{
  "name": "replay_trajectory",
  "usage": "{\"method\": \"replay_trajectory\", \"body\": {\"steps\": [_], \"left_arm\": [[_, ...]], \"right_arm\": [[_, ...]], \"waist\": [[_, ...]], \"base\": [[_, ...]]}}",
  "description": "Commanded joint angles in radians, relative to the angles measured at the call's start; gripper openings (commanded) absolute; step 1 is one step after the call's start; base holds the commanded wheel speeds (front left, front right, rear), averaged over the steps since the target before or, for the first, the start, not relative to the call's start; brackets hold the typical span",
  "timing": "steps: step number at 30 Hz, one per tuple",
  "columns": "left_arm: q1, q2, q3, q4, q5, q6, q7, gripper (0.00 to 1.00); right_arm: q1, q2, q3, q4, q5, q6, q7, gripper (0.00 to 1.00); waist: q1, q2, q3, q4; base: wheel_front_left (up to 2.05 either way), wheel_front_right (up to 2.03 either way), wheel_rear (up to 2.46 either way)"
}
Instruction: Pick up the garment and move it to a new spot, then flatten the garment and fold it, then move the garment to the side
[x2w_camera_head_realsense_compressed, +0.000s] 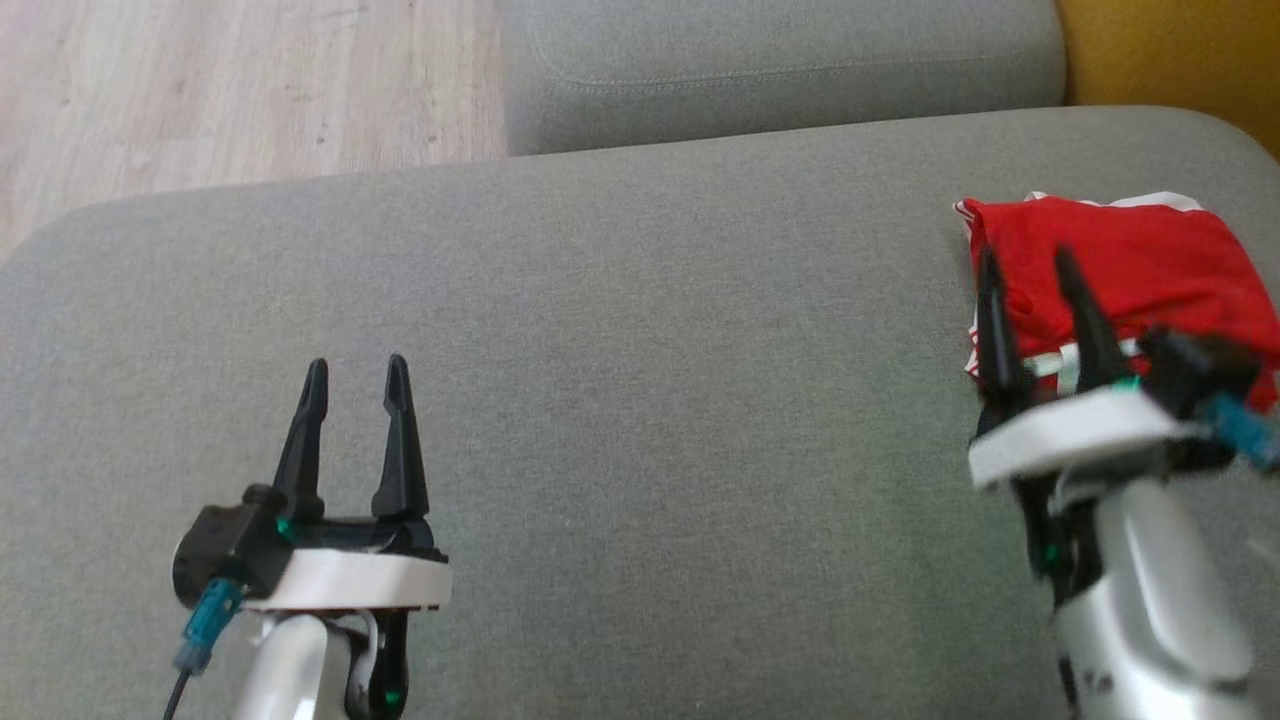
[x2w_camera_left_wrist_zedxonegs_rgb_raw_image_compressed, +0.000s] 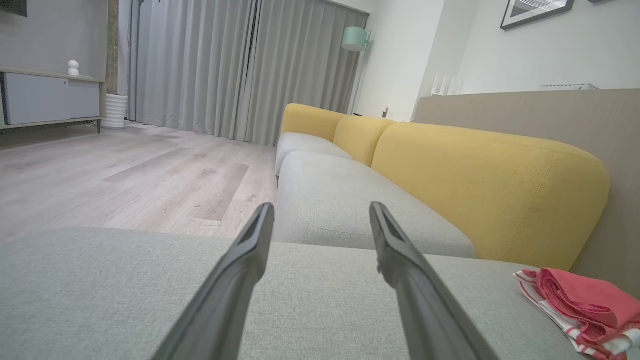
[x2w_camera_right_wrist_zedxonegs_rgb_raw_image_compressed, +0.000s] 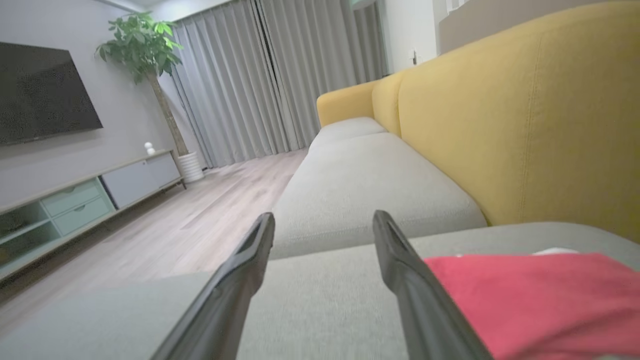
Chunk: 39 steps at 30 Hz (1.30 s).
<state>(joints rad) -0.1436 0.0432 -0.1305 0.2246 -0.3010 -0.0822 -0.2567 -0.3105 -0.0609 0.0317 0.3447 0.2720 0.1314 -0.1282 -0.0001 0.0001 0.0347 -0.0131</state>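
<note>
Garment (x2w_camera_head_realsense_compressed: 1130, 270), red with white trim, lies folded at the right end of the grey seat cushion (x2w_camera_head_realsense_compressed: 640, 350) in the head view. The left gripper (x2w_camera_head_realsense_compressed: 357, 363) hovers spread and empty over the mid-cushion, and the right gripper (x2w_camera_head_realsense_compressed: 1025, 254), also spread, is at the garment's left edge. The left wrist view puts the garment low at the far right. In the right wrist view it lies just beside the right finger.

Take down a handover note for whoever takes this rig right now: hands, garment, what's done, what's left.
Hands: left hand open and empty over the bare grey sofa cushion. The right hand is open and empty at the left edge of the red garment; contact unclear.
Garment: a compact layered pile on the cushion's right side, near the yellow backrest.
Done: apparently folded and set aside.
Left: probably only checking the fold.
</note>
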Motion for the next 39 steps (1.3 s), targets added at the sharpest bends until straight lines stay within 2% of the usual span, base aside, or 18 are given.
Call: {"method": "replay_trajectory", "body": {"steps": [1,11,39], "left_arm": [[-0.02,0.007,0.033,-0.026,-0.011,0.003,-0.005,1.0],[0.007,0.007,0.013,0.014,-0.053,0.01,-0.005,1.0],[0.024,0.007,0.043,-0.023,-0.081,0.042,-0.005,1.0]], "right_arm": [[-0.011,0.01,0.033,-0.023,0.012,-0.001,-0.023,1.0],[0.071,0.01,0.078,0.075,0.038,-0.001,-0.112,1.0],[0.054,0.011,0.115,0.115,0.034,-0.001,-0.132,1.0]], "waist": [[0.0001,-0.0001,-0.002,0.0],[0.0001,-0.0001,-0.016,0.008],[0.0001,-0.0001,-0.026,-0.004]], "base": [[0.0,0.0,0.0],[0.0,0.0,0.0],[0.0,0.0,0.0]]}}
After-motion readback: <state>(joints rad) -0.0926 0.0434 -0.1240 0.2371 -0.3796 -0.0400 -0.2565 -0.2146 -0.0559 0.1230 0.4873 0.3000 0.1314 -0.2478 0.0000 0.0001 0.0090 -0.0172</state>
